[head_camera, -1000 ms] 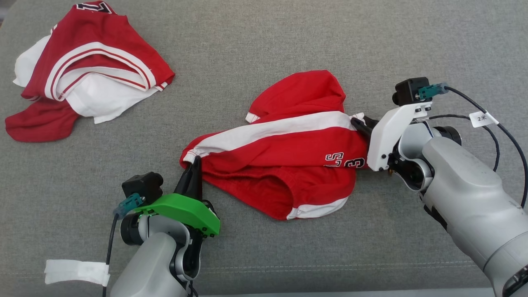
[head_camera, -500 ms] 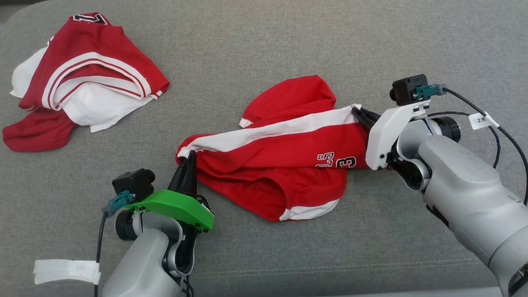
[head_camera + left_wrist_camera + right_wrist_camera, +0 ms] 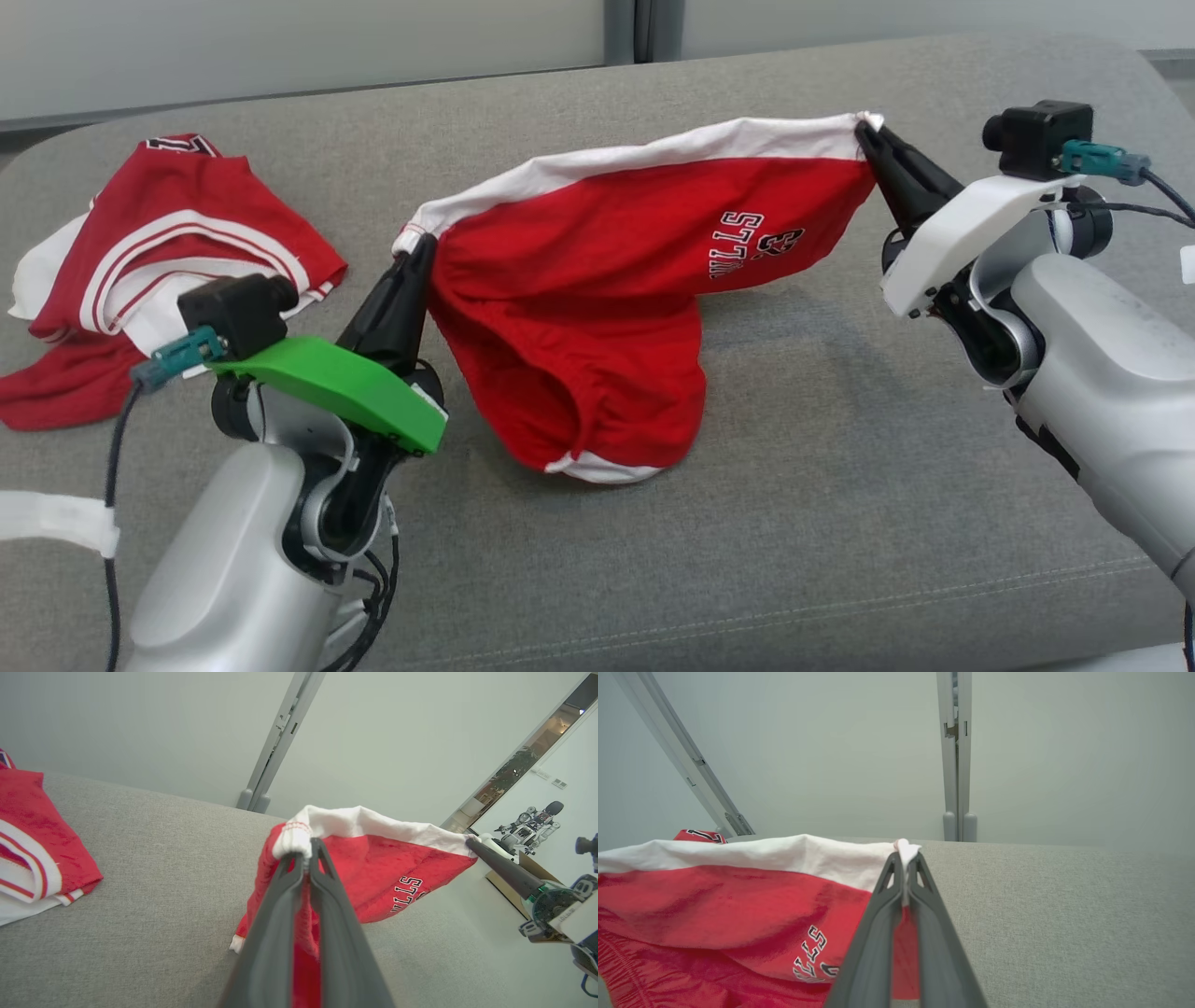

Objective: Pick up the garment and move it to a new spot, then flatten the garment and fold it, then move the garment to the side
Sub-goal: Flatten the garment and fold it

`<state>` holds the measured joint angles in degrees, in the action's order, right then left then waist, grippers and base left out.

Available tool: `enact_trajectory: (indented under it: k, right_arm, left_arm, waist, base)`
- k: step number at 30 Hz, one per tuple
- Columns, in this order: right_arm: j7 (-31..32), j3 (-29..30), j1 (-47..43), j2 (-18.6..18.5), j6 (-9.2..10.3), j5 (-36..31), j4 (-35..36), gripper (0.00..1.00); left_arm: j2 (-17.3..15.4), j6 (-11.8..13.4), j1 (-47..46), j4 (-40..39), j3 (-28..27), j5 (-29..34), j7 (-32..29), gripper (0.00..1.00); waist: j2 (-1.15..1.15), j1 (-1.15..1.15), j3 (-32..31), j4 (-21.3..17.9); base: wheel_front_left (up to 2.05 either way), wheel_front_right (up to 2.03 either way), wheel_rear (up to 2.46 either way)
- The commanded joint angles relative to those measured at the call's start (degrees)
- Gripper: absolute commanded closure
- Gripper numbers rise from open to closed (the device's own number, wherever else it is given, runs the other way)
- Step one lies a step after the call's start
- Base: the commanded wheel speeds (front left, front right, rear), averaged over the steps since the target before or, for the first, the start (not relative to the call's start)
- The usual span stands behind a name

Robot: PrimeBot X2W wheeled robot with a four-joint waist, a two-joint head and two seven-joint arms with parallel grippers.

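Garment [image 3: 607, 243]: light, limp cloth, sags between holds. Left gripper [image 3: 422, 250] and right gripper [image 3: 866, 135] jaws each clamped on one end of the white band [image 3: 653, 154]. Probably good corners for spreading.

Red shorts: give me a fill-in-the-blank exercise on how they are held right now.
The left gripper is shut on the ____ band of the red shorts.
The right gripper pinches the band's other end, so the shorts hang ____ the two grippers.
The lettering on the shorts sits nearer the ____ gripper.
A second red and white garment lies on the grey cushion on the robot's ____ side.
Missing words: white; between; right; left.
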<state>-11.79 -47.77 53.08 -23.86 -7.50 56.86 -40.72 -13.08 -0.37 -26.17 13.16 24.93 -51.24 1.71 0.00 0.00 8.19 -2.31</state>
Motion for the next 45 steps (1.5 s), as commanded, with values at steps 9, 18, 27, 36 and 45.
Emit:
enact_trajectory:
  k: [9, 18, 27, 36, 45]
  right_arm:
    - [0.81, 3.36, 1.04, -3.89, 0.02, 0.05, 6.79, 1.00]
    - [6.13, 7.07, 11.51, -1.13, 0.03, -4.17, 1.01, 1.00]
    - [-2.99, 15.25, 29.41, 6.49, 0.03, -13.82, -14.41, 1.00]
    - [-3.40, 28.05, 24.63, 11.95, 0.03, -24.76, -2.92, 1.00]
    - [-3.43, 23.23, 5.79, 13.75, 0.02, -23.65, 8.38, 1.00]
  left_arm:
    - [-5.60, 2.89, -7.59, -9.79, -1.91, -4.22, -12.83, 1.00]
    - [-6.68, 3.78, -24.81, 0.44, 0.19, -1.63, -22.17, 1.00]
    - [-2.79, 0.12, -45.27, 16.71, 2.43, 8.14, -10.53, 1.00]
    - [-2.59, -5.70, -51.88, 26.43, 1.49, 9.79, 5.80, 1.00]
    - [-3.91, -7.10, -39.04, 28.54, 2.25, 2.81, 9.86, 1.00]
  waist:
    - [0.00, 0.00, -7.19, -6.53]
    - [0.00, 0.00, -0.40, -8.68]
    - [0.00, 0.00, 8.22, -12.06]
    - [0.00, 0.00, 15.46, -16.50]
    - [0.00, 0.00, 15.76, -15.92]
  base:
    - [0.00, 0.00, 0.00]
    - [0.00, 0.00, 0.00]
    - [0.00, 0.00, 0.00]
    - [0.00, 0.00, 0.00]
    - [0.00, 0.00, 0.00]
